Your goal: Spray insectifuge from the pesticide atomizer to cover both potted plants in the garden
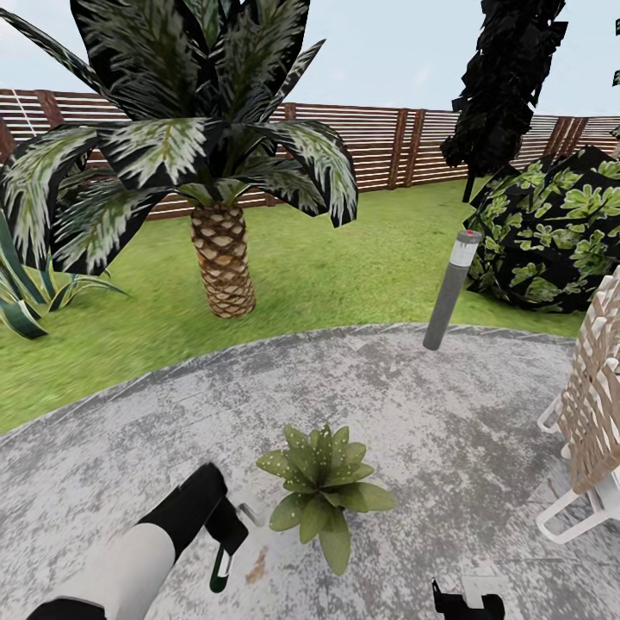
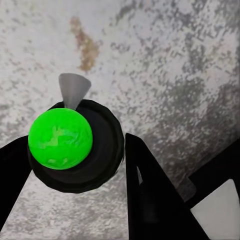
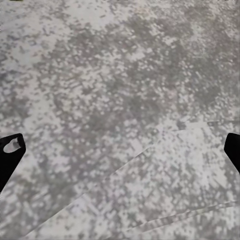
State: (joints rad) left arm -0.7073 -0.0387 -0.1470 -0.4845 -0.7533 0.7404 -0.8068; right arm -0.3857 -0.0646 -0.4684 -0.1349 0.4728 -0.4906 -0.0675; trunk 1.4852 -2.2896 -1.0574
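The left gripper (image 1: pixel 226 527) hangs low over the round paved patio (image 1: pixel 448 405), and its dark body hides most of the pesticide atomizer (image 1: pixel 221 570): in the head view only the dark green handle loop and a bit of white head beside the gripper show. In the left wrist view the atomizer (image 2: pixel 70 142) appears as a bright green ball on a black round part with a grey cone-shaped nozzle, sitting between the two dark fingers (image 2: pixel 150 195); the gripper looks clamped on it. A brown stain (image 2: pixel 85 42) marks the paving beyond the nozzle.

The right gripper (image 1: pixel 468 601) is cut off by the near edge of the head view; in its own wrist view the two fingertips (image 3: pixel 10 152) stand far apart at either side over bare paving.

One potted plant (image 1: pixel 320 491) is visible, a low speckled rosette just right of the left gripper; its pot is hidden under the leaves. One palm (image 1: pixel 222 258) stands on the lawn (image 1: pixel 344 267), one grey post lamp (image 1: pixel 452 288) at the patio's far edge, one leafy bush (image 1: pixel 551 232) at right, one slatted chair (image 1: pixel 590 413) cut off by the right edge, and a wooden fence (image 1: pixel 379 146) runs along the far side.
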